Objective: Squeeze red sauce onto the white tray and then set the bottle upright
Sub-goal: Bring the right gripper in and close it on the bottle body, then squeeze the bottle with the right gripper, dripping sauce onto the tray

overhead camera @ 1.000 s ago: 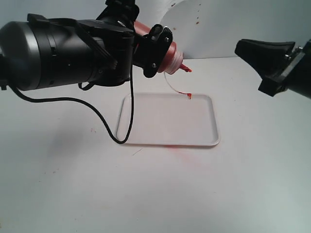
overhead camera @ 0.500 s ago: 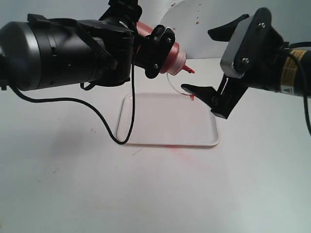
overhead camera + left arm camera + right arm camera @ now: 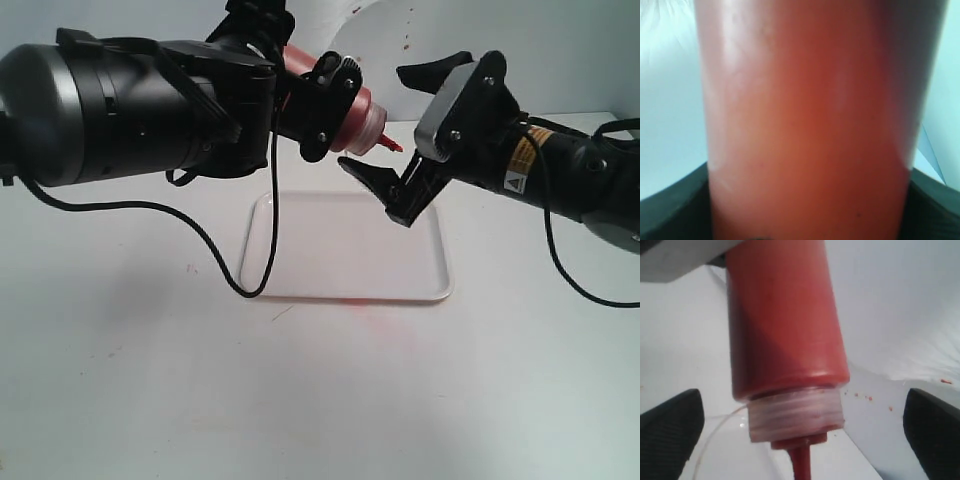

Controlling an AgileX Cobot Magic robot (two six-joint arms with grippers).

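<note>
one bottle, tilted nozzle-down over the one white tray on the bench, is clamped between the fingers of the left gripper. the right gripper has its fingers spread wide, one on each side of the cap end.

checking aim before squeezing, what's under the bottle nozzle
The lower finger of the right gripper, then the tray below. The gripper covers the tray's far corner, so nothing there can be checked.
</note>
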